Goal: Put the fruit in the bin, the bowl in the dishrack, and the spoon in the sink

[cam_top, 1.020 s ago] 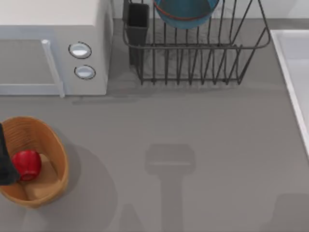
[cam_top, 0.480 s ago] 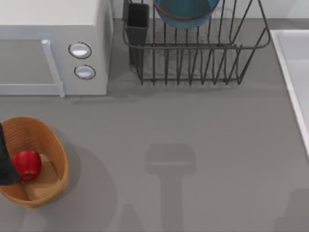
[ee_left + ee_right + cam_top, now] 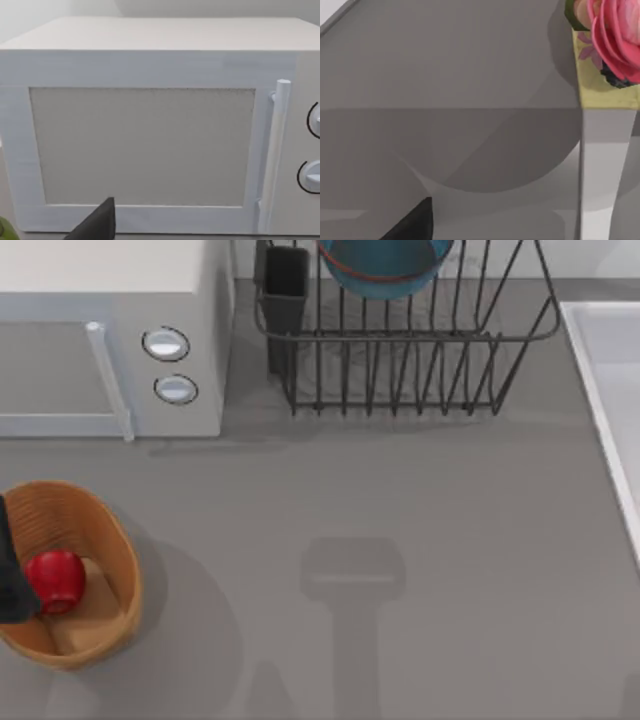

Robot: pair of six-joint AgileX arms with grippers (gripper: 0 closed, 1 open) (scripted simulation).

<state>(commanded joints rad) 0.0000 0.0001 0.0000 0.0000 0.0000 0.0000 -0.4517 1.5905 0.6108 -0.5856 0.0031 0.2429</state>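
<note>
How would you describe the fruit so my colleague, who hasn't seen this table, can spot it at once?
Start from the white microwave at the table's left; below it, by the left edge, sits the oval tan wicker bin. The fruit lies inside, small, glossy and red, the only red thing there.

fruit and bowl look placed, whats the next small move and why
Probably keep both arms parked, or go looking for the spoon. The fruit lies in the bin, the bowl stands in the dishrack, and the left arm sits at the table's left edge, beside the bin.
</note>
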